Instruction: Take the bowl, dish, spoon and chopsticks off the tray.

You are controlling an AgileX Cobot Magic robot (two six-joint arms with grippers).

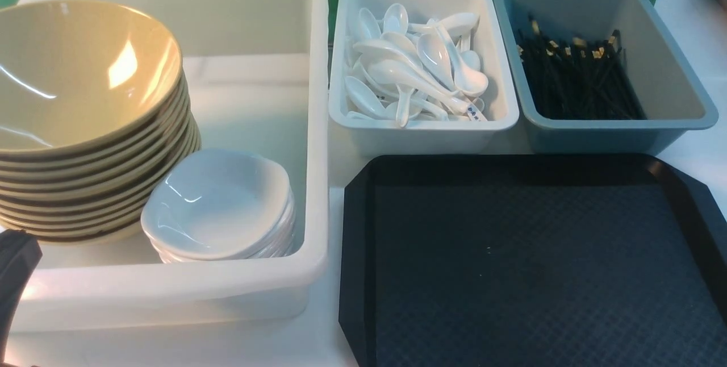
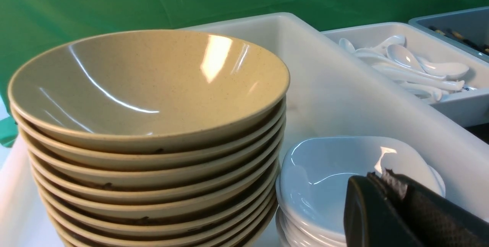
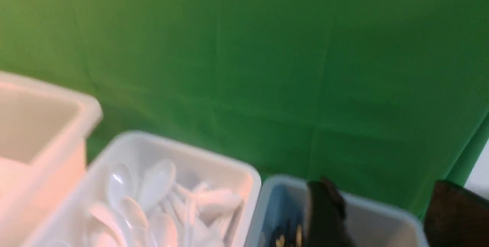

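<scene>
The black tray [image 1: 528, 276] lies at the front right and shows only its diamond-textured surface. An olive-yellow bowl [image 1: 74, 71] tops a stack in the big white tub, with a stack of white dishes [image 1: 216, 202] beside it. White spoons [image 1: 414, 66] fill the small white tub, and black chopsticks [image 1: 573, 77] lie in the grey-blue tub. My left gripper [image 2: 382, 176] is shut with nothing in it, next to the bowl stack [image 2: 145, 82]. My right gripper [image 3: 384, 187] is open and empty above the grey-blue tub, chopsticks [image 3: 282, 235] below it.
The big white tub [image 1: 318, 128] fills the left half. The small white tub [image 1: 341, 43] and grey-blue tub [image 1: 670, 60] stand side by side behind the tray. A green backdrop rises behind them. A black part of my left arm [image 1: 14, 265] shows at the lower left.
</scene>
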